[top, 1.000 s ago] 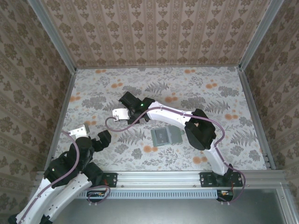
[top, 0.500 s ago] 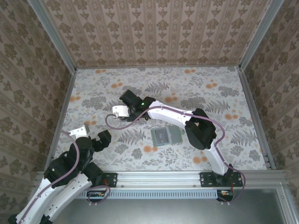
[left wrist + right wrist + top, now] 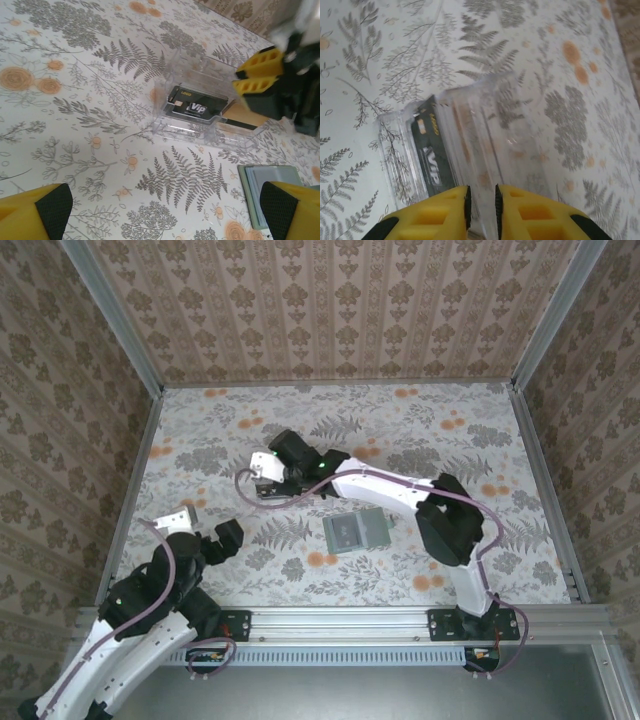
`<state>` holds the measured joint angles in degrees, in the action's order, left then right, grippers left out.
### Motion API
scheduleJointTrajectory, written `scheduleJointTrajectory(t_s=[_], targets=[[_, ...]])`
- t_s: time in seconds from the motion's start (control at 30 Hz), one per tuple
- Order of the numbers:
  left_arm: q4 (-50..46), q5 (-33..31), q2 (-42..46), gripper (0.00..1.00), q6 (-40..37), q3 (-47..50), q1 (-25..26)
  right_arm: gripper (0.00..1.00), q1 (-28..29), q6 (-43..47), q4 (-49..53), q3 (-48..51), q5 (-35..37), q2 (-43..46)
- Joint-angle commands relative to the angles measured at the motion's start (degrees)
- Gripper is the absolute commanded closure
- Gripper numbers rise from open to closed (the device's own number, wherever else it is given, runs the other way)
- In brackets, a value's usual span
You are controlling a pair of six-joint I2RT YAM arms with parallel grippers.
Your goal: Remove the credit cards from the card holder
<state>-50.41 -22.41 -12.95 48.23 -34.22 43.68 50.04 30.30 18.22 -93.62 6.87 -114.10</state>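
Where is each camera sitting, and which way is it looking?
Top camera: above and behind the arms, looking down at the table; both arms, the left gripper and right gripper show.
Left wrist camera: low over the table, looking across at the clear box; its own yellow fingers sit in the bottom corners.
Right wrist camera: close over that box, looking down; its yellow fingers at the bottom edge.
Both wrist views share the box and its black card.

text: "VIP" | on: black card | in: clear box
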Motion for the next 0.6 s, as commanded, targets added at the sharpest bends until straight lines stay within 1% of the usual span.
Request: scheduleJointTrajectory(t_s=[0.0,0.13,0.2,0.3,0.4,0.47,0.57], targets=[[5.7,4.5,-2.5,0.0,-1.2,1.8,-0.6,0.76,-2.6,-15.1,-5.3,5.2,2.9,8.9],[12.5,9.4,-7.0,0.0,-0.3,4.0,-0.5,0.73,-5.5,-29.2,-5.8,14.5,3.3,16.9],[17.1,12.3,-10.1,0.0,0.8,5.5,-0.6,0.71,-7.7,-36.4,-6.5,20.5,2.3,21.3],[24.9,16.5,-15.3,0.0,2.9,8.1,-0.6,0.69,-10.6,-43.2,-9.5,30.1,-0.2,26.8],[31.3,19.3,-21.5,0.01,4.7,9.1,-0.4,0.68,-12.7,-49.9,-8.9,37.1,-1.1,30.5],[35.4,21.2,-25.9,0.03,5.6,9.3,-0.2,0.68,-13.6,-52.3,-8.2,40.9,-3.3,32.1],[41.1,22.2,-32.8,0.06,6.7,8.8,1.3,0.68,-13.9,-55.1,-9.8,47.4,-5.4,34.0]])
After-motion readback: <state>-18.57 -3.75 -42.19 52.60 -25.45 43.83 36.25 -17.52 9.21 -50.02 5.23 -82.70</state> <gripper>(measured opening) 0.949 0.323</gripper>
